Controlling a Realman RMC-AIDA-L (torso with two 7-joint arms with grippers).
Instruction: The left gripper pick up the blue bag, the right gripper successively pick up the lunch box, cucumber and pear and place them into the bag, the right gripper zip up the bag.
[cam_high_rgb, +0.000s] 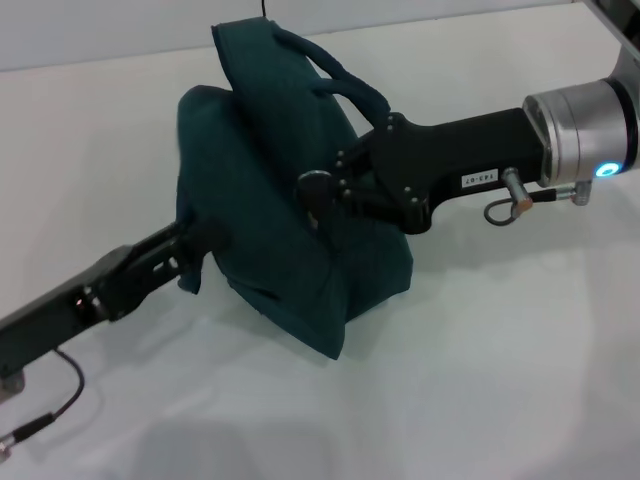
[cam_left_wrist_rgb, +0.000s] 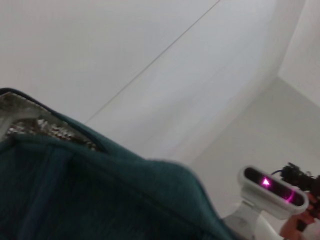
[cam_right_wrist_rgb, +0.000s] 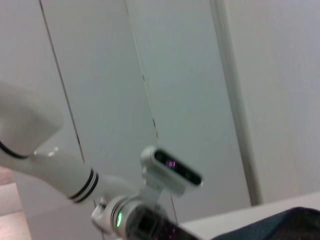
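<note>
Evidently the zipping step is in hand: the large dark teal-blue fabric bag (cam_high_rgb: 270, 190) sits slumped on the white table (cam_high_rgb: 500, 380), and no lunch box, cucumber or pear is visible outside it. The slim black left gripper (cam_high_rgb: 195, 245) is against the bag's lower left side, probably to steady it. The labelled black right gripper (cam_high_rgb: 318, 190) presses its fingertips against the bag's upper front, seemingly pinched on the zipper pull, though I cannot tell for certain.
</note>
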